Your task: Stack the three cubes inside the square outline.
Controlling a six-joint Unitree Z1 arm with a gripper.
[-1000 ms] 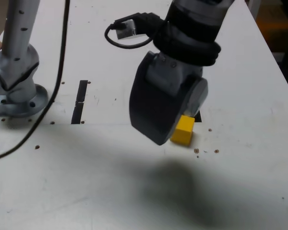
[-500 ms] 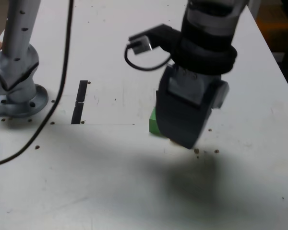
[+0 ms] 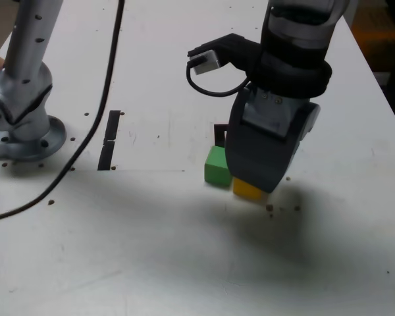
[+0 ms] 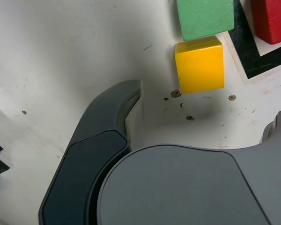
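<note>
Presumably holds the pincer (image 4: 205, 105) wide open and empty for clearance around the yellow cube (image 4: 200, 68), just outside the square outline (image 4: 248, 54), with the green cube (image 4: 205, 18) by its border and the red cube (image 4: 274, 21) inside, likely as base.

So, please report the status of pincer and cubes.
Pincer open, empty. Yellow and green cubes outside outline; red inside. None stacked.

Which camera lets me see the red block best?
The wrist view shows the solid red cube best: part of it is in sight, within the black square outline, though the picture's edge cuts it off. The exterior view shows none of its red.
</note>
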